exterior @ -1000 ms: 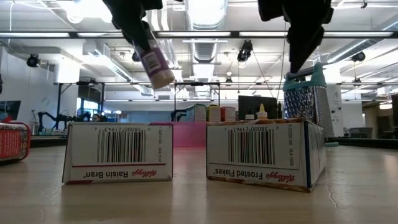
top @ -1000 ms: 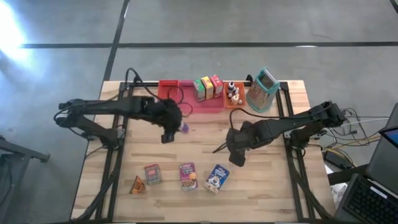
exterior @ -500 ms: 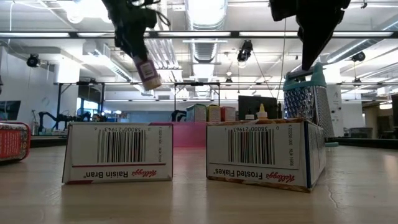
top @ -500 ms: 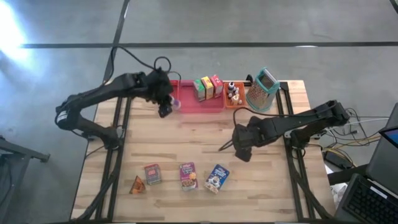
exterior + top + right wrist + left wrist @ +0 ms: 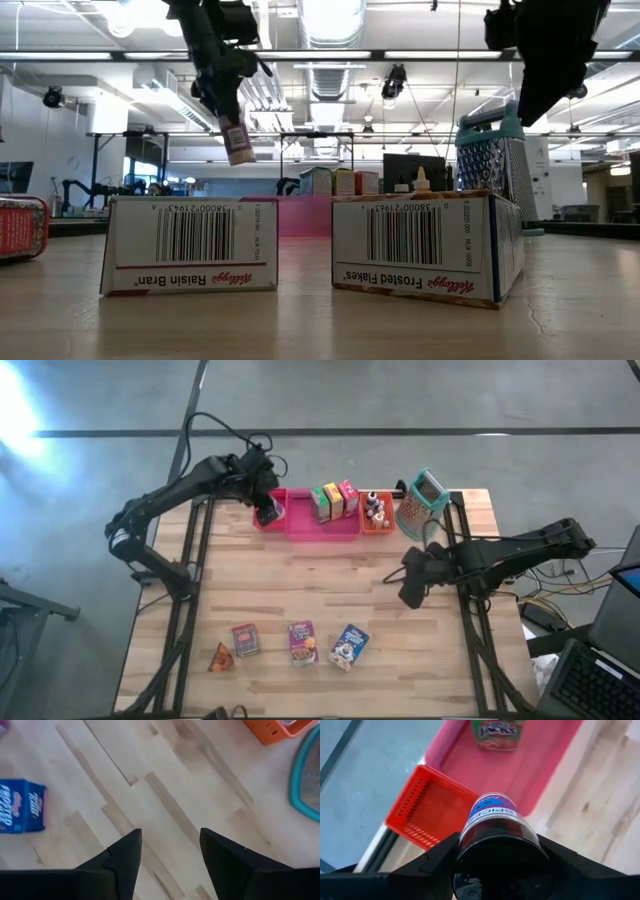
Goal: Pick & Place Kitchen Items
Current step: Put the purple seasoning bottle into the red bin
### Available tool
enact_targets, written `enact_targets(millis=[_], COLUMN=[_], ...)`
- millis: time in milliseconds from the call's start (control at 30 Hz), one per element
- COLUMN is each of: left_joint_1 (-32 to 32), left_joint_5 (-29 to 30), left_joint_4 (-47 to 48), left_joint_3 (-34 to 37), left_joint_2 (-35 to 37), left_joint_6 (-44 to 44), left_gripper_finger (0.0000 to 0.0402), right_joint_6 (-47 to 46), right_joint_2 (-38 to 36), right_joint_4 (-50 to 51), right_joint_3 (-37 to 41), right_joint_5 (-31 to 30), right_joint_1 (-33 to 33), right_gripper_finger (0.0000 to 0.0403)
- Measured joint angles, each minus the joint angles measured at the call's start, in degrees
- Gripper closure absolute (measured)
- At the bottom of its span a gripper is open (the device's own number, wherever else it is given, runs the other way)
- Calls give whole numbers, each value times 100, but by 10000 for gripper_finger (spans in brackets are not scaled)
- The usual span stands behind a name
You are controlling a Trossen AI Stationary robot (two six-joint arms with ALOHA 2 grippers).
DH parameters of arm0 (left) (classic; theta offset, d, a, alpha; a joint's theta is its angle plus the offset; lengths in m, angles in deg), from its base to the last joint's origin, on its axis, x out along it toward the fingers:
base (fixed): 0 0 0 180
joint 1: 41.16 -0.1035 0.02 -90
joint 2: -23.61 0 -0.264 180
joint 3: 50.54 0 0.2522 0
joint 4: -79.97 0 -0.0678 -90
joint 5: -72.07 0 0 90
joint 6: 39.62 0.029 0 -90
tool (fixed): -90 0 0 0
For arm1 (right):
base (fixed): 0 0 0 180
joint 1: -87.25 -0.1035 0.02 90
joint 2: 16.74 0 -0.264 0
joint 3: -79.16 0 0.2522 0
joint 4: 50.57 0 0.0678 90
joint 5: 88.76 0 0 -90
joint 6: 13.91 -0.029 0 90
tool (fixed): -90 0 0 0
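A small spice jar (image 5: pixel 493 813) with a purple and blue label hangs in my left gripper (image 5: pixel 268 512), which is shut on it above the red basket bin (image 5: pixel 427 805) and the near edge of the pink tray (image 5: pixel 540 770); the low view shows the jar (image 5: pixel 236 140) high over the table. My right gripper (image 5: pixel 170 852) is open over bare wood at the table's right (image 5: pixel 412 585), with nothing between its fingers. Three small cereal boxes (image 5: pixel 303 642) and an orange wedge (image 5: pixel 221 657) rest on the table near the front edge. My left gripper pinches the jar's dark cap end (image 5: pixel 500 862) between its two fingers (image 5: pixel 437 865), one on each side. The fingers slant down from above. The jar hangs below them, slightly tilted with its labelled end lowest (image 5: pixel 238 152), lifted clear of tray and bin.
The pink tray (image 5: pixel 325 527) holds green, yellow and red boxes (image 5: pixel 335 500). An orange bin (image 5: pixel 377 523) with small bottles and a teal-rimmed grater (image 5: pixel 422 505) stand at the far right. A blue box (image 5: pixel 20 812) lies ahead of my right gripper. Bare wood spans the table's middle.
My left gripper has carried the spice jar from the table's middle toward the far edge, to above the red bin and pink tray; the jar stays lifted and tilted. My right gripper has moved toward the table's right edge.
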State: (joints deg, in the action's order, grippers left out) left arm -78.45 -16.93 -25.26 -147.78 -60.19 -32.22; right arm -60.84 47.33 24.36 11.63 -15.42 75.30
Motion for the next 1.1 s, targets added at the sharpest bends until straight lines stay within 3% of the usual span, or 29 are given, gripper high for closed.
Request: enact_targets(millis=[467, 733, 1100], left_joint_1=[-757, -1060, -1137], left_joint_5=[-13, -4, 7], left_joint_4=[1147, 1116, 959], left_joint_3=[-2062, -2248, -2226], left_joint_2=[-1439, -2024, -2620], left_joint_6=[210, 457, 480], left_gripper_finger=[170, 170, 170], right_joint_6=[424, 707, 778], right_joint_2=[-934, -959, -920], right_joint_4=[-499, -500, -654], right_joint_3=[770, 776, 759], right_joint_5=[-2, -22, -1601], right_joint_1=[646, 704, 716], right_gripper_finger=[236, 258, 292])
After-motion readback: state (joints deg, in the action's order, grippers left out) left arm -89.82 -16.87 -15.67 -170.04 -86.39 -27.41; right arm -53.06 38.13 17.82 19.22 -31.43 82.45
